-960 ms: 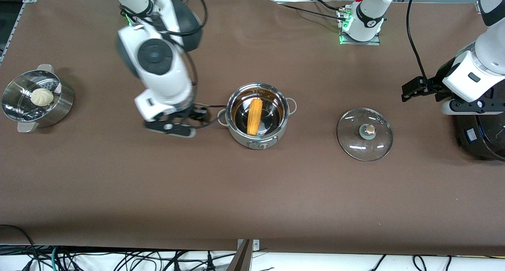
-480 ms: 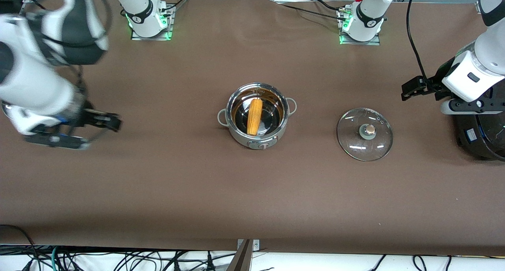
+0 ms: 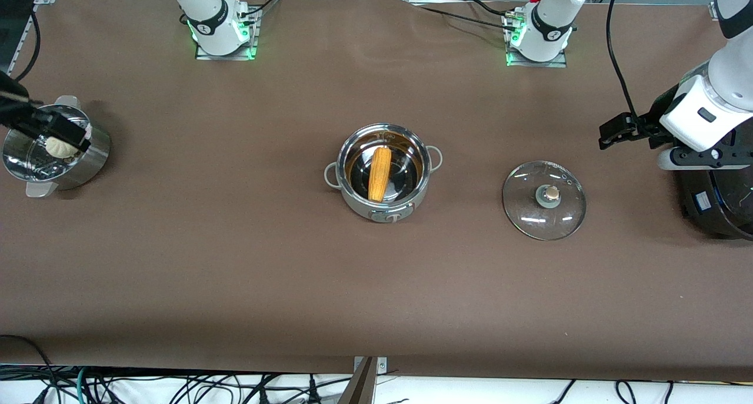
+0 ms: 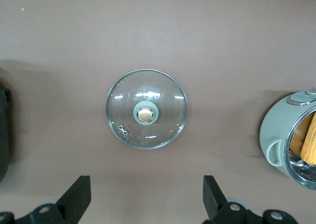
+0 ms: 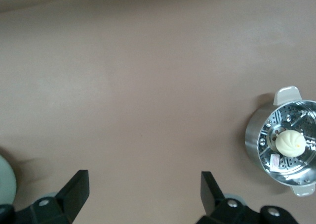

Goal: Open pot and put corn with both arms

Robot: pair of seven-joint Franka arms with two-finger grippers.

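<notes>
The pot stands open in the middle of the table, and the corn lies inside it, its thin end pointing to about 12 o'clock in the front view, so I judge that both steps of the task are done and almost nothing is left. Going across the front view from its left edge: the steamer basket with a white bun is at about 9 o'clock from the pot, at the right arm's end of the table, and the right gripper is high over the bare table near this basket, its fingers apart and empty. Next comes the pot with the corn. At about 3 o'clock from the pot the glass lid lies flat on the table, knob up, well apart from the pot. The left gripper is over the table beside the lid, also spread and holding nothing, next to the black cooker.
</notes>
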